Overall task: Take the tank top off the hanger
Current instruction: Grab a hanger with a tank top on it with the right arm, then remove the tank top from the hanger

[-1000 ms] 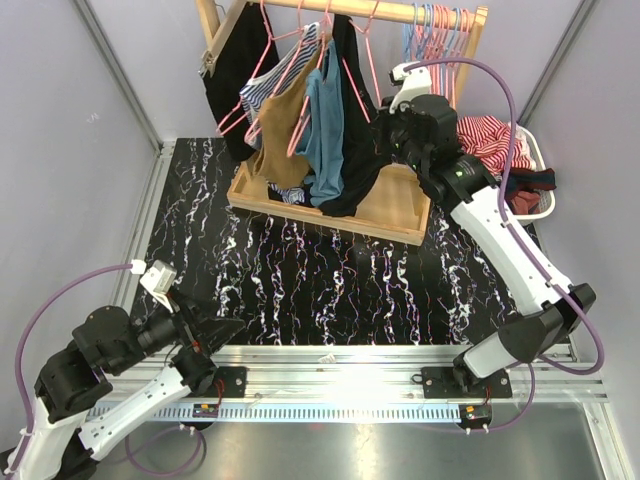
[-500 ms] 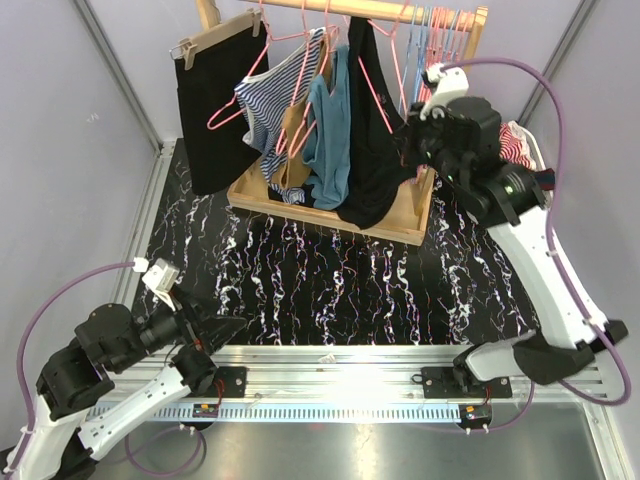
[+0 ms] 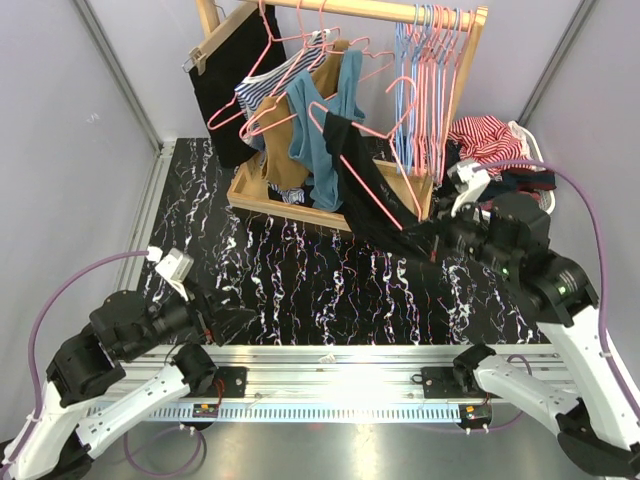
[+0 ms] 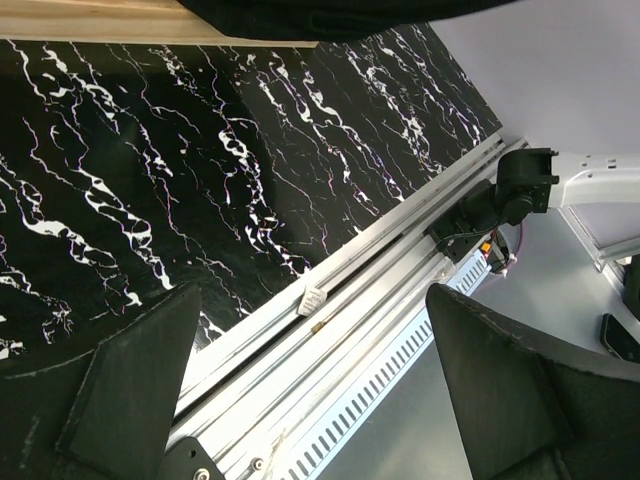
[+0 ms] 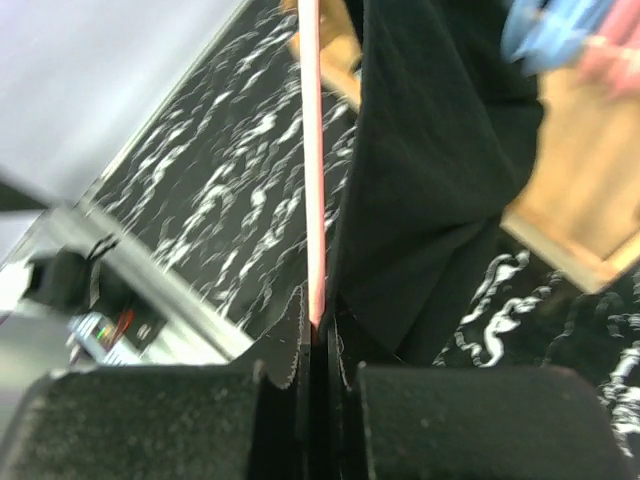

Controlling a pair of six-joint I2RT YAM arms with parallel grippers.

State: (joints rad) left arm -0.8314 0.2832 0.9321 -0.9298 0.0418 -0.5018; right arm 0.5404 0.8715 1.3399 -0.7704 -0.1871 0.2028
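The black tank top (image 3: 372, 190) hangs on a pink hanger (image 3: 352, 152), tilted over the wooden rack's base (image 3: 262, 196); the hook looks clear of the rail. My right gripper (image 3: 436, 246) is shut on the hanger's lower end, with black fabric beside it. In the right wrist view the pink hanger (image 5: 310, 150) runs straight up out of the closed right gripper (image 5: 322, 345), with the black tank top (image 5: 430, 150) to its right. My left gripper (image 3: 226, 322) is open and empty at the near left. In the left wrist view the left gripper (image 4: 320, 390) hangs over the table's front rail (image 4: 330, 330).
The wooden rail (image 3: 380, 10) carries tan (image 3: 275, 150), blue (image 3: 312, 140) and striped (image 3: 262, 92) tops on pink hangers, a black garment (image 3: 228, 70) at its left and several bare hangers (image 3: 432, 60) at its right. A white basket (image 3: 530, 150) with striped red clothes stands far right.
My right arm has pulled back and down toward the near right, drawing the pink hanger with the black tank top away from the rail. The other clothes swung. The left arm barely moved.
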